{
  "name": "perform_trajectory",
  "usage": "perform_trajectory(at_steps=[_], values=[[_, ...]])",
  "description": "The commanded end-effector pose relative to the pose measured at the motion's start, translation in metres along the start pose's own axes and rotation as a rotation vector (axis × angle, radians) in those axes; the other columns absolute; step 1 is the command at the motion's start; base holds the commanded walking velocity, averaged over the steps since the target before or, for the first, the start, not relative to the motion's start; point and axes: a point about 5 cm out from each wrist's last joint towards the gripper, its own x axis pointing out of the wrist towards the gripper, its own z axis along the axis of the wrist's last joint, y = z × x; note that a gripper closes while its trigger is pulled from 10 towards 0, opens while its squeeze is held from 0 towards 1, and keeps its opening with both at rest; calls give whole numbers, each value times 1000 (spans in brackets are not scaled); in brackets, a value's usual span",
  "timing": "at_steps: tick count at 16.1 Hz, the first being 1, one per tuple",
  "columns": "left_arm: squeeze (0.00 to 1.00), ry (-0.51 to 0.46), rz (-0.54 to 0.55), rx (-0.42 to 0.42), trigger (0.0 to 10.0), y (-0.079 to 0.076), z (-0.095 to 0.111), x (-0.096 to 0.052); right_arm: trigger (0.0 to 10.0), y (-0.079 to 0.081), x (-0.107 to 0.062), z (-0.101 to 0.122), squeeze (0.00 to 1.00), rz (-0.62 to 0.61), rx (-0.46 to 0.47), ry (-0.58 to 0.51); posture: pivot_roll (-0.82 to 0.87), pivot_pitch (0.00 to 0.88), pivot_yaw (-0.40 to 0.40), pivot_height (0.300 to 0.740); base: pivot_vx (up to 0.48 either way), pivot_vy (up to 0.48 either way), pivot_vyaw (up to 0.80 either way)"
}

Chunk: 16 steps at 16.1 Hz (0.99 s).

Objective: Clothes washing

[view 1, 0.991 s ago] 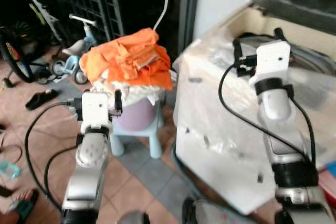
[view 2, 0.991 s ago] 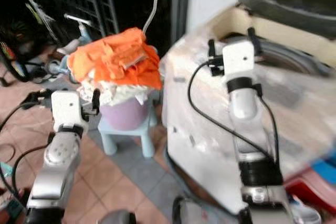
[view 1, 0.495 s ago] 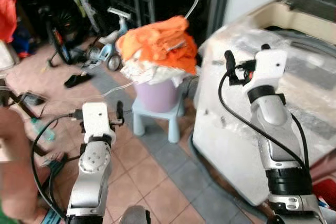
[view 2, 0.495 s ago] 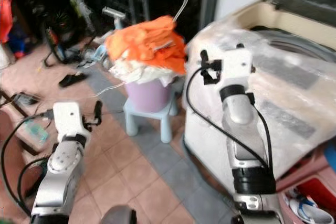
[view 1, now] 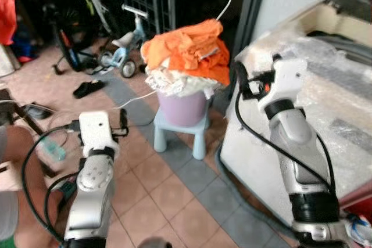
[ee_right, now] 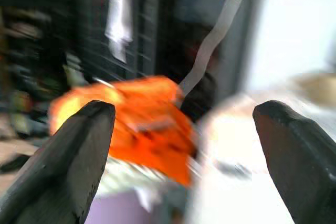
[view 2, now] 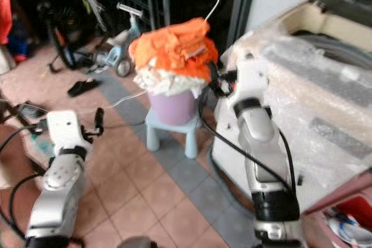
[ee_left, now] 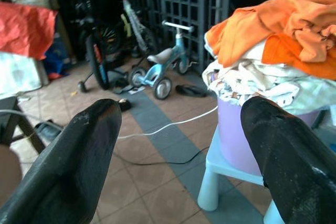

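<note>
A heap of orange clothes (view 1: 187,50) over white ones fills a lilac bucket (view 1: 183,107) on a pale blue stool (view 1: 177,136). To its right stands the washing machine (view 1: 325,120), wrapped in clear plastic, with its lid up. My right gripper (view 1: 241,82) is open and raised between the machine's corner and the pile, close to the clothes (ee_right: 142,119) but apart from them. My left gripper (view 1: 119,125) is open, low and left of the stool, pointing past the bucket's left side. Both grippers hold nothing.
A small blue tricycle (view 1: 125,45), bicycles and a dark metal grille stand behind the pile. A sandal (view 1: 88,88) and loose cables lie on the tiled floor. Part of a person (view 1: 11,166) is at the left edge. A hose runs along the machine's base.
The camera has swung, shifting the whole scene. My right arm has moved left from over the washing machine to beside the clothes pile. The left arm stays low.
</note>
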Motion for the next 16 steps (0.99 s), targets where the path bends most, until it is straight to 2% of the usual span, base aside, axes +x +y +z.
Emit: perform_trajectory(at_steps=[1,2,3,4,6,8,9,11,12,13,14,16], values=[[0,4,-26,-3,10000,-3,-3,-4,10000,0,-2,-2,0,-17,51,31,-61,0,52,740,0,480,0],[0,0,-28,0,10000,-3,-3,-4,10000,5,-2,-1,0,33,143,25,-61,0,52,740,0,480,0],[0,-15,-37,3,10000,-3,-2,-4,10000,5,-2,-1,0,18,150,28,-64,0,49,740,0,480,0],[0,-50,-56,13,10000,-4,1,-3,10000,1,-3,-1,0,-15,57,13,-64,0,49,740,0,480,0],[0,-58,-60,16,10000,-4,2,-3,10000,1,-3,-1,0,-21,31,8,-64,0,49,740,0,480,0],[0,-41,-58,35,10000,-5,3,4,10000,-5,-13,-12,0,-31,92,72,-48,0,21,740,0,0,0],[0,-53,-71,42,10000,-6,4,5,10000,-8,-17,-14,0,-40,72,59,-46,0,19,740,0,0,0],[0,-50,-63,50,10000,-3,3,6,10000,-8,-25,-24,0,-17,-37,71,-47,0,19,740,0,0,0],[0,-47,-66,34,10000,-2,1,4,10000,-7,-35,-37,0,-10,-42,102,-47,0,26,740,0,0,0],[0,-47,-67,31,10000,-1,0,4,10000,-7,-38,-41,0,-17,-17,114,-52,0,38,740,0,0,0],[0,-44,-53,40,10000,1,-3,3,10000,-5,-43,-50,0,-28,-24,133,-52,0,38,740,0,0,0],[0,-25,-46,25,10000,1,-11,-1,10000,12,-53,-73,0,5,-92,176,-52,0,54,740,0,0,0]])
